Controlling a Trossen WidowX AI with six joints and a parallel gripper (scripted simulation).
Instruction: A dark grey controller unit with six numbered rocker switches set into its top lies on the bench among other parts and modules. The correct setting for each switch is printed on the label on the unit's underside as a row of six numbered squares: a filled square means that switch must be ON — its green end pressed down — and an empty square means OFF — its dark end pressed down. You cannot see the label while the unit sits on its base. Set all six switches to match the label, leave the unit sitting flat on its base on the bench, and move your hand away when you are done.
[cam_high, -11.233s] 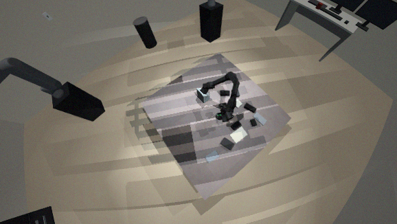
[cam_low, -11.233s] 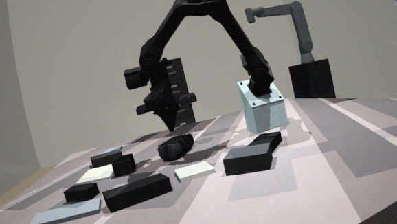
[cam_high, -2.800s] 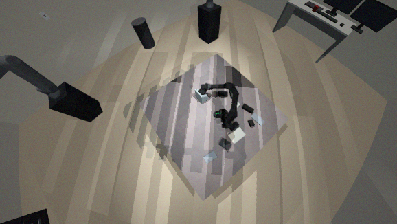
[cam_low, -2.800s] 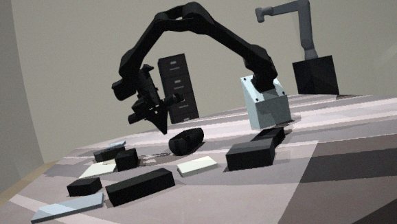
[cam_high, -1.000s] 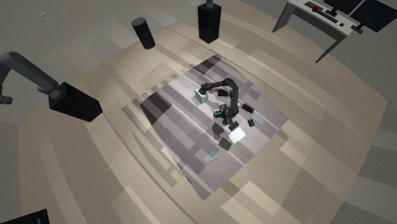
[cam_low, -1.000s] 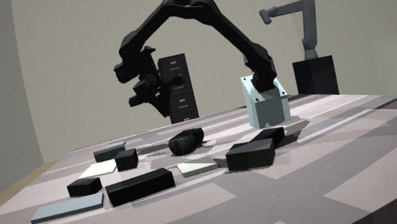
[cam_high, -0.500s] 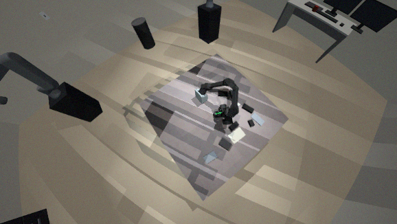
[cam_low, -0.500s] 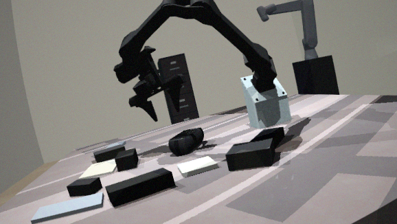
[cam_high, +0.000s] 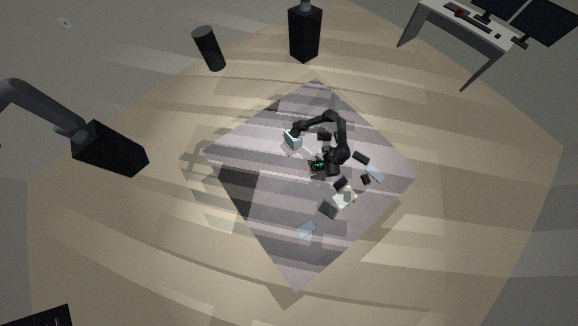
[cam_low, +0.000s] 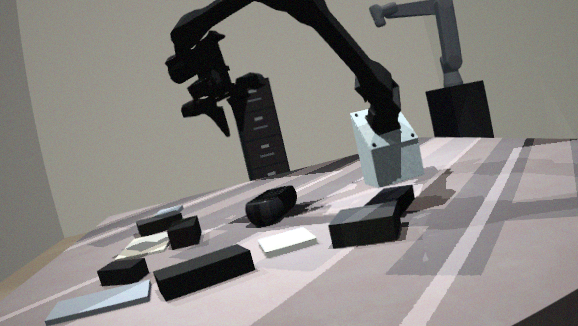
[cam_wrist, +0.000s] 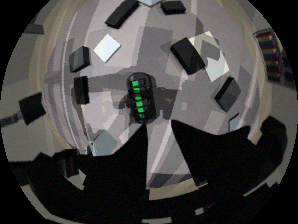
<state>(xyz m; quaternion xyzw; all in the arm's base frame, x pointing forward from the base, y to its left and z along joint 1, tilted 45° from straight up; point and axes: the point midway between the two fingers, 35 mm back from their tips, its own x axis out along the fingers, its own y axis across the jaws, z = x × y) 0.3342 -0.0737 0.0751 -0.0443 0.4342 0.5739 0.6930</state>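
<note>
The dark grey controller unit (cam_high: 318, 165) (cam_low: 270, 206) (cam_wrist: 141, 100) sits on the bench with its switch side up, and its row of switches runs up and down in the wrist view. Green ends show along the row in different sizes; which ends are pressed down is too small to tell. The numbers are unreadable, and the underside label is hidden. My gripper (cam_wrist: 158, 124) is partly open with nothing between its fingers. It hangs above the bench, clear of the unit, with its fingertips just below the unit's lower end in the wrist view.
The arm stands on a pale block (cam_high: 293, 142) (cam_low: 392, 160). Around the unit lie a white plate (cam_low: 287, 242) (cam_wrist: 107, 48), a large dark box (cam_low: 365, 227), a long black block (cam_low: 205, 272) (cam_wrist: 122, 13), a cream plate (cam_wrist: 218, 68) and a dark block (cam_wrist: 187, 55) beside it.
</note>
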